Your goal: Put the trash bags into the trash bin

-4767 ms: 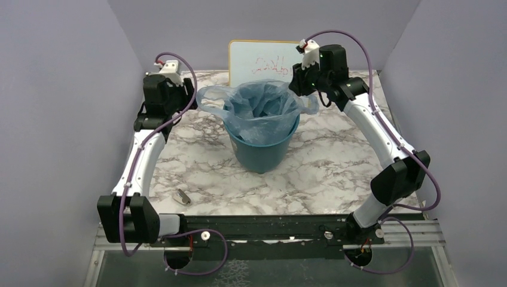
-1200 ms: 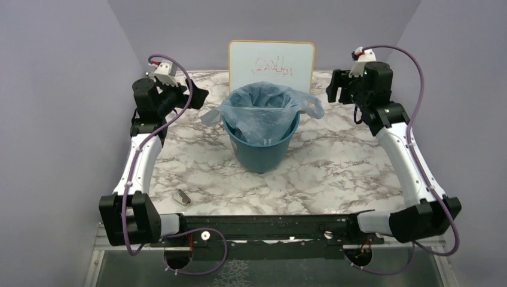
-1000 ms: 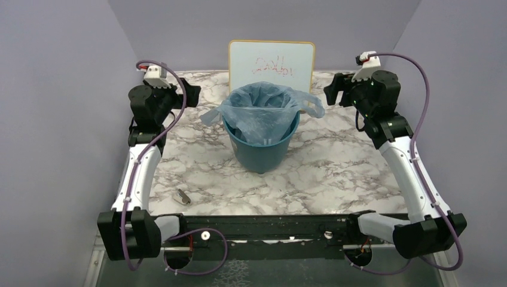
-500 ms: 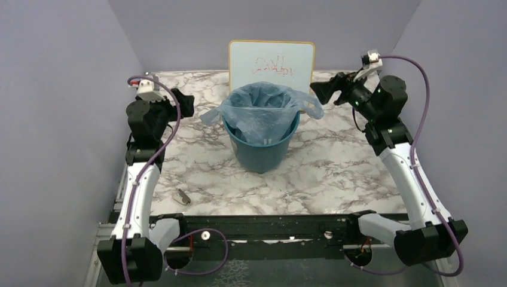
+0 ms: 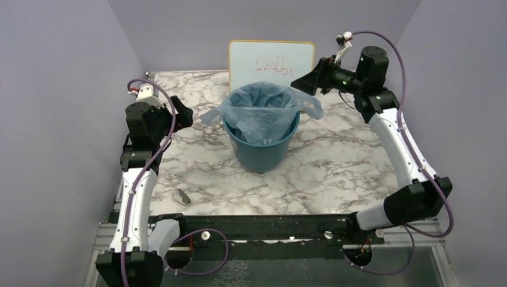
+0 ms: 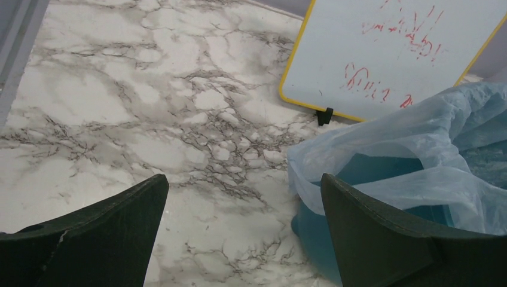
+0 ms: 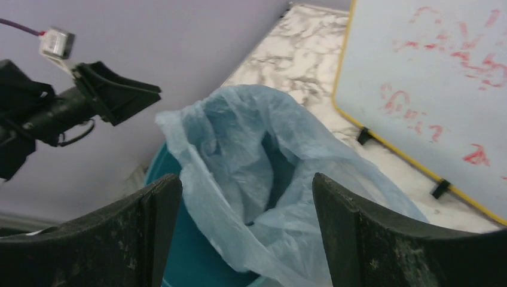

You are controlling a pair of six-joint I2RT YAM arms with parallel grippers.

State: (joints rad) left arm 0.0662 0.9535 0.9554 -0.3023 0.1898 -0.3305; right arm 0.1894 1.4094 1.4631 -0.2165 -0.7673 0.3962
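The teal trash bin (image 5: 261,150) stands mid-table. The light-blue trash bag (image 5: 260,110) lines it, with its rim draped over the bin's edge and loose flaps hanging out to the left and right. My left gripper (image 5: 183,115) is open and empty, off to the bin's left and clear of the bag. In the left wrist view the bag (image 6: 418,155) and bin (image 6: 382,170) lie ahead on the right. My right gripper (image 5: 304,84) hovers open above the bag's right flap, touching nothing. The right wrist view looks down into the bag (image 7: 239,137) between its fingers (image 7: 149,227).
A whiteboard (image 5: 271,63) with red scribbles stands right behind the bin. A small dark object (image 5: 183,196) lies on the marble near the front left. Purple walls close in the left, right and back sides.
My right arm has swung up and in toward the bin, its jaws widening as it points at the bag's right flap. The left arm has drawn back to the left. The bag has not moved.
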